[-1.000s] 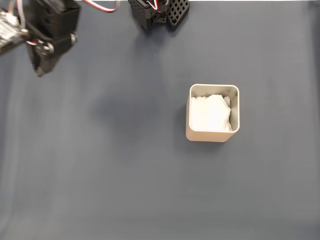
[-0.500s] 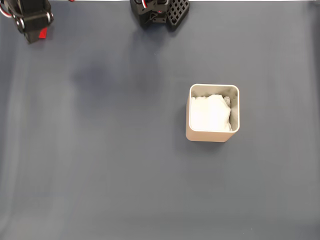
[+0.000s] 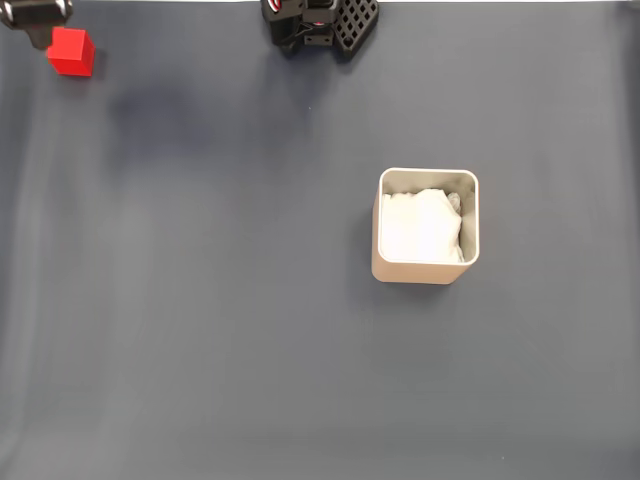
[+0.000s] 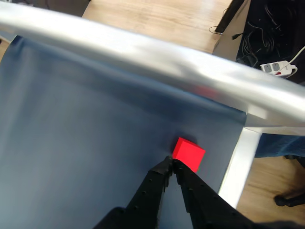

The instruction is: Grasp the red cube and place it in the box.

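Red cube [image 4: 188,154] resting on the counter [image 4: 86,143] near its corner, just ahead of the clenched, empty gripper [image 4: 170,162] (tips nearly touching it), well apart from the box [image 3: 428,262].

The fixed view looks straight down from well above; the close wrist view shares perhaps only the red cube [image 3: 71,51].
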Controlling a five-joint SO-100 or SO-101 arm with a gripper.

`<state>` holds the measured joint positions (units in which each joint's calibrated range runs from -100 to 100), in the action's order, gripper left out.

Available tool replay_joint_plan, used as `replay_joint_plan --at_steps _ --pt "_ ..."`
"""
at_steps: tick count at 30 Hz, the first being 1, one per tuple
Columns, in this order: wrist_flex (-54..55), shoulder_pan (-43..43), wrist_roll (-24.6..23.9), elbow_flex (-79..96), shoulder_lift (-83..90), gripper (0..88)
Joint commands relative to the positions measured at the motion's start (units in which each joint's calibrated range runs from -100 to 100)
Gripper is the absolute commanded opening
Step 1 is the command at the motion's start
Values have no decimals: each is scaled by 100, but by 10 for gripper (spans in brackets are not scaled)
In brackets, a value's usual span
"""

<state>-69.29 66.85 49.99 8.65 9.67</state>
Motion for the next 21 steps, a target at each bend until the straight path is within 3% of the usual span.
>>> replay_joint_plan --at_steps 1,21 --pt "97 169 -127 -391 -89 2" --pt "105 744 -181 648 15 37"
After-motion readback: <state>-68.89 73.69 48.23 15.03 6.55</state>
